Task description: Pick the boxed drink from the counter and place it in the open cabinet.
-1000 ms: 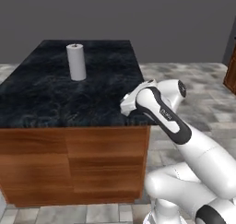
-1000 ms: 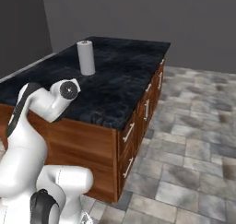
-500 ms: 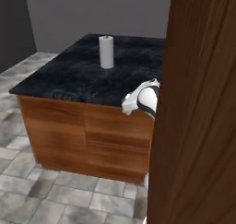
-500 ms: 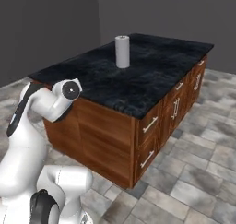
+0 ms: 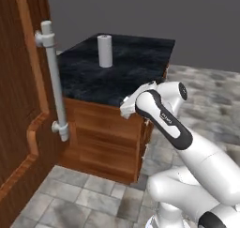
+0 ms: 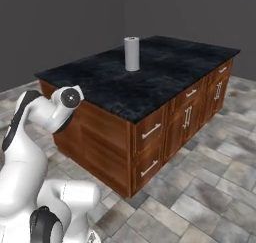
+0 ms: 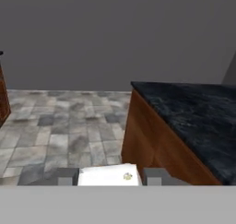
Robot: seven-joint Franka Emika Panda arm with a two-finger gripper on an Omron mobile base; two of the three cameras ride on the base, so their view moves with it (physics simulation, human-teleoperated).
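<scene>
**Boxed drink held in the jaws, cabinet door off to the arm's left**

Item: boxed drink (image 7: 109,176). A small white carton is seen in the hand view lodged between the two finger tips (image 7: 67,176), with its top face turned to the camera. The jaws are closed on it, held well apart by its width. In the left base view a pale corner is seen at the arm's wrist, which is judged to be the same carton (image 5: 127,108).

Carrier: gripper (image 7: 109,177), held off the edge of the surface (image 5: 140,67), beside its wooden side.

Destination: open cabinet (image 5: 21,95). Its panelled door and silver bar handle (image 5: 53,79) are seen at the left of the left base view, well apart from the carton. The interior is not seen, so the shelf's position cannot be told.

Also on the surface: paper towel roll (image 5: 105,51), upright, well apart from the carton.
</scene>
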